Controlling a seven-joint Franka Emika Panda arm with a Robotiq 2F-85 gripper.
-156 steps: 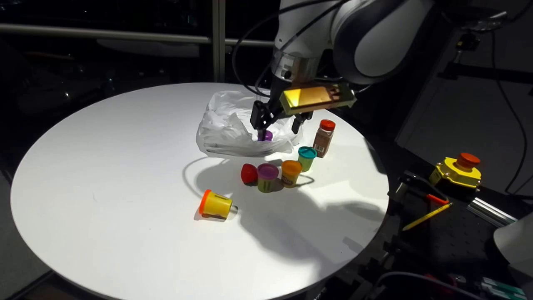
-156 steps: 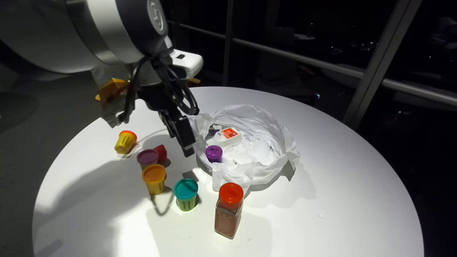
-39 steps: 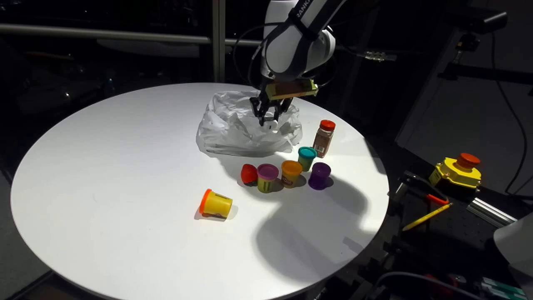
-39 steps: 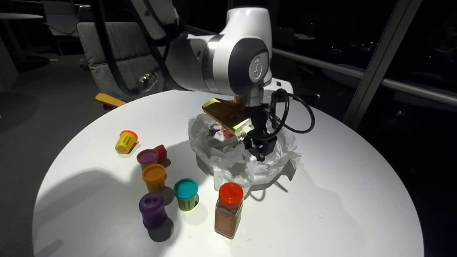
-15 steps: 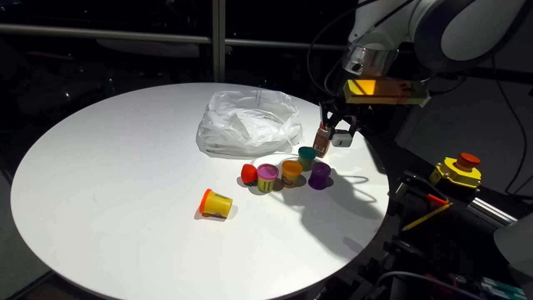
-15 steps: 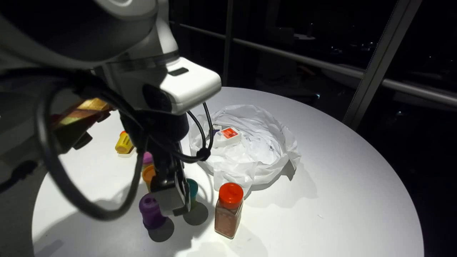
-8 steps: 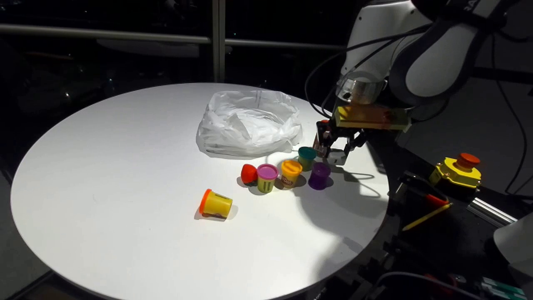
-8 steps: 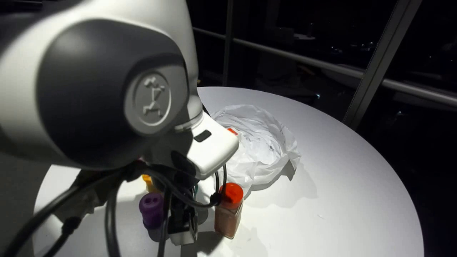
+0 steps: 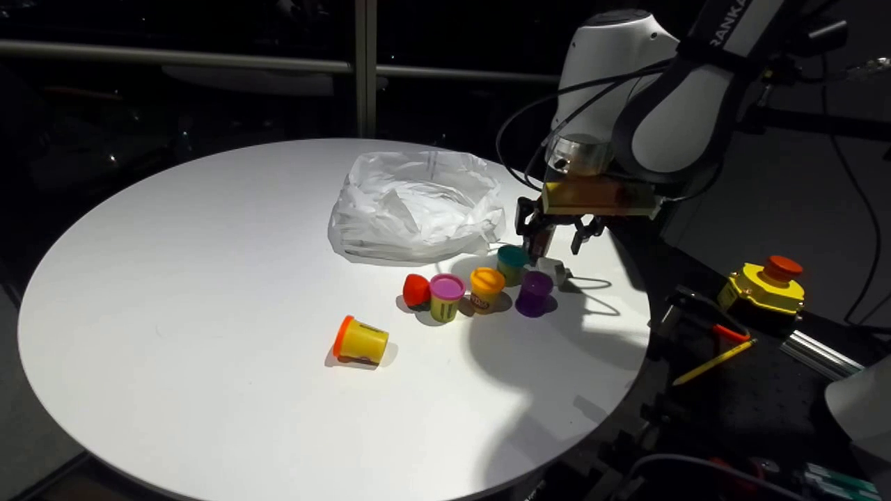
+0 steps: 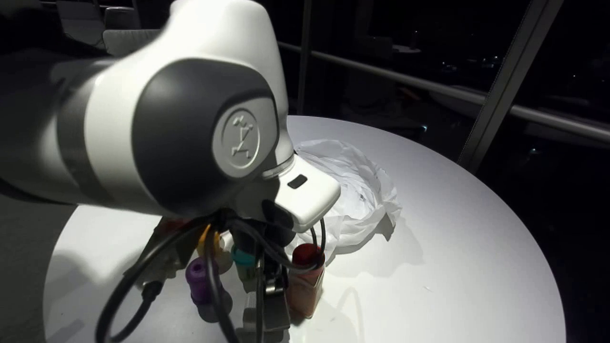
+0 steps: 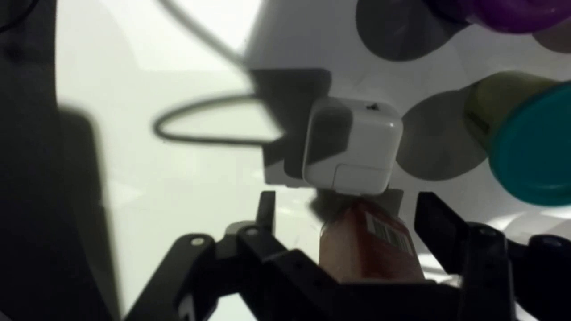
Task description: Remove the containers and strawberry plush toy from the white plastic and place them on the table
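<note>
My gripper (image 11: pixel 348 198) is open and empty, just above the table by the spice bottle. A small white box (image 11: pixel 352 142) rests on the table ahead of the fingers, between the teal-lidded tub (image 9: pixel 512 266) and the red-capped spice bottle (image 9: pixel 541 241); it also shows in an exterior view (image 9: pixel 553 270). The purple container (image 9: pixel 534 293), orange tub (image 9: pixel 486 290) and pink-lidded tub (image 9: pixel 445 298) stand beside the red strawberry plush (image 9: pixel 416 291). A yellow tub (image 9: pixel 362 341) lies on its side. The white plastic bag (image 9: pixel 411 236) sits behind; its contents are hidden now.
The spice bottle (image 10: pixel 305 288) stands close below the gripper and shows between the fingers in the wrist view. The round white table's edge (image 9: pixel 630 376) lies to the right, beside a dark stand with a yellow-and-red emergency stop (image 9: pixel 766 285). Cables hang from the arm.
The purple container went from the bag to the table. My gripper then carried the white box from the bag, lowered it beside the spice bottle, opened and has just risen slightly clear of it.
</note>
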